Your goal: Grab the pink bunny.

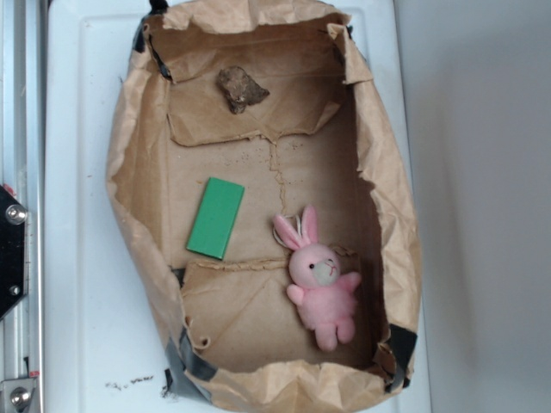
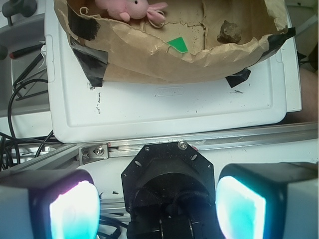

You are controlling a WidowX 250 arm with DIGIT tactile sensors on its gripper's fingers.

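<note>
From the exterior view I read the scene left to right: a flat green rectangular block (image 1: 216, 218) lies at about nine o'clock inside the crumpled brown paper-lined box (image 1: 129, 172), a rough brown rock-like lump (image 1: 240, 89) sits near twelve o'clock, and the small fluffy pink plush bunny (image 1: 320, 280) lies on its back at about five o'clock of the box floor, ears pointing up toward the middle, feet toward the near wall. It touches neither the block nor the lump. The box rests on a white plastic tray (image 1: 77, 258).

In the wrist view my pincer (image 2: 157, 206) is spread wide: one glowing cyan-pink fingertip pad (image 2: 75, 211) at seven o'clock, the other (image 2: 241, 206) at five o'clock, nothing between them. The bunny (image 2: 130, 8) sits far off at eleven o'clock, well apart from the pads, beyond the tray (image 2: 164, 107) and the aluminium rail (image 2: 149, 147).

The top edge of the wrist view cuts off the bunny's lower body. The box wall (image 2: 149, 59) hides most of the green block (image 2: 178, 45), leaving just a triangle. The lump (image 2: 229, 32) is in plain view, but I cannot tell what it is. The pincer does not appear in the exterior view.
</note>
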